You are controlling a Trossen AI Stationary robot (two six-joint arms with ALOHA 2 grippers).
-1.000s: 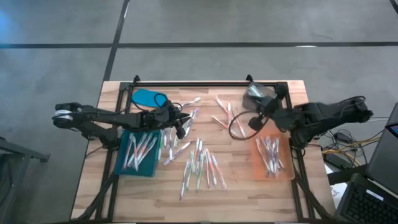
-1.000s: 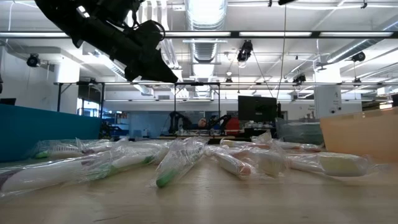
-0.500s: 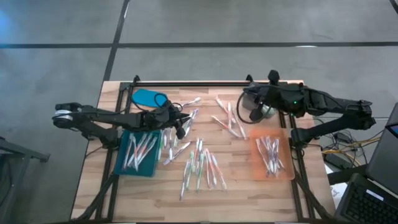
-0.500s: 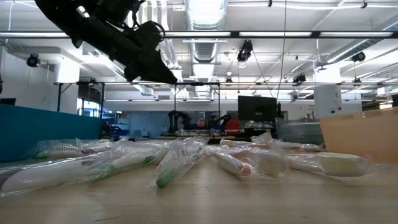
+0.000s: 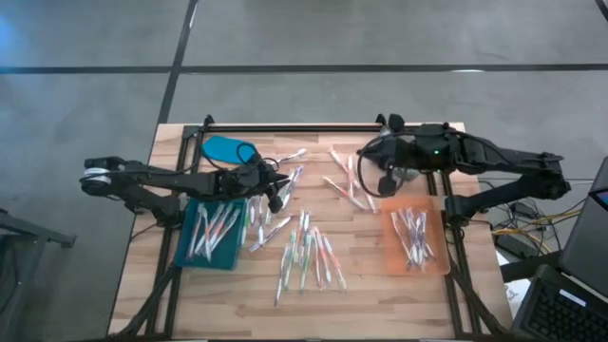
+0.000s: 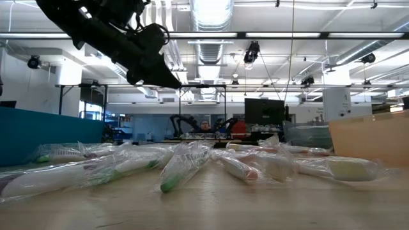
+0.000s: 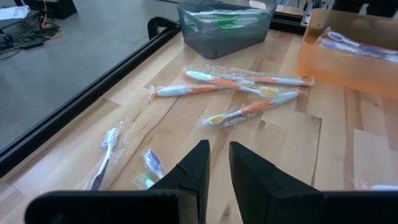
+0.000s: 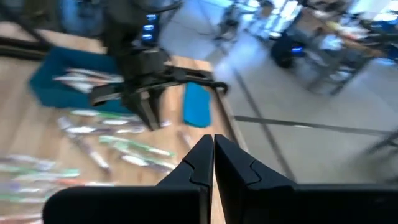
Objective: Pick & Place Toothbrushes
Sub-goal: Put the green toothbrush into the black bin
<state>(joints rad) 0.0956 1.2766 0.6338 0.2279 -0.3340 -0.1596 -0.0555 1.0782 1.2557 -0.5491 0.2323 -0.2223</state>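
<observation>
- Nearest the table's front edge in the high view, a loose cluster of wrapped toothbrushes [image 5: 309, 252] lies on the bare wooden table [image 5: 380, 294], between the two trays. In the low view the same toothbrushes [image 6: 185, 165] lie in clear wrappers on the wood.
- To the left of that cluster sits a teal tray [image 5: 211, 235] holding several toothbrushes.
- To the right sits an orange tray [image 5: 415, 241], also holding several toothbrushes.
- The left claw [image 5: 277, 193] hangs above the table just beside the teal tray's inner edge, over a few scattered toothbrushes. Its fingers [image 7: 196, 171] stand slightly apart with nothing between them.
- Farther back, more toothbrushes [image 5: 347, 180] are strewn in the middle of the table; the left wrist view shows these orange-handled ones [image 7: 242, 99] lying flat.
- The right claw [image 5: 366, 160] is above the rear part of the table, just beside those toothbrushes. Its fingers [image 8: 199, 163] are pressed together and hold nothing.
- A blue cloth-like object [image 5: 226, 149] lies near the rear left corner.
- A dark grey bin [image 7: 227, 28] with green-handled toothbrushes stands near the rear edge.
</observation>
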